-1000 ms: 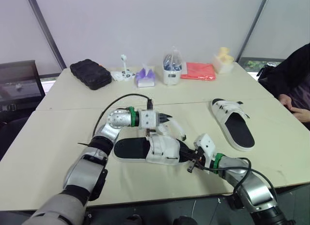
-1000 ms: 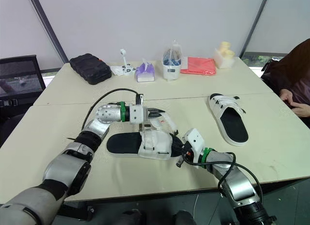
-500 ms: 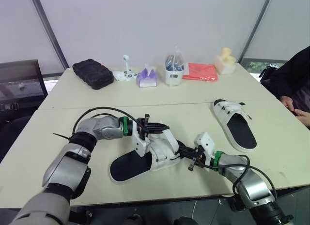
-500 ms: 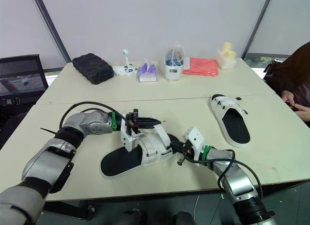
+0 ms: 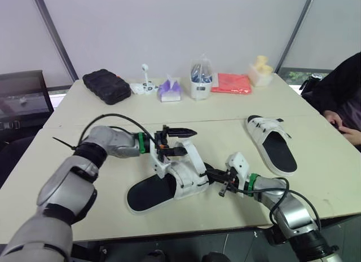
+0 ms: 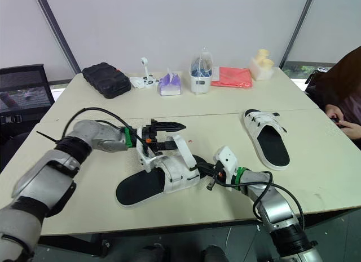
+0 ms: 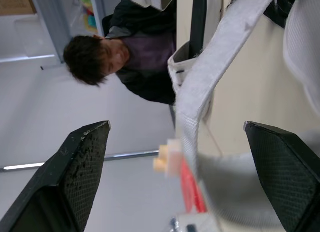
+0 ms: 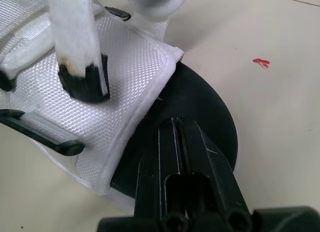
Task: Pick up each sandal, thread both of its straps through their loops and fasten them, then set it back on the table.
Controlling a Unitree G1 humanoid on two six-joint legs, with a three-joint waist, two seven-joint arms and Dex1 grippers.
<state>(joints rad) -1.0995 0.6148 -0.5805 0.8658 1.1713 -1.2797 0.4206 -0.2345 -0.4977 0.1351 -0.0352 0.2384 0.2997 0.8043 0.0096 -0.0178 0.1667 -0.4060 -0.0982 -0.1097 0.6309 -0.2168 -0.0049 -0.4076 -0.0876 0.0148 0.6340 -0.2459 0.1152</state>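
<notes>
A white sandal with a black sole [image 5: 169, 183] lies on the table near the front edge. One of its white straps [image 7: 200, 92] stands up between the fingers of my left gripper [image 5: 183, 141], which is open and does not clamp it. My right gripper [image 5: 217, 176] is shut, its tips resting on the black toe end of the sole [image 8: 200, 102] beside the white mesh upper [image 8: 100, 92]. The second sandal [image 5: 273, 143] lies flat farther right on the table.
Along the table's far side stand a black case [image 5: 106, 85], a small white gadget [image 5: 145, 84], a purple tissue pack [image 5: 168, 89], a white container [image 5: 200, 81], a red cloth [image 5: 233, 83] and a yellow item [image 5: 260, 70]. A person [image 5: 344, 98] sits at the right edge.
My left gripper has opened and let go of the strap, which now stands loose between its fingers. The sandal's heel has swung toward the front edge. The right gripper stays shut at the toe.
</notes>
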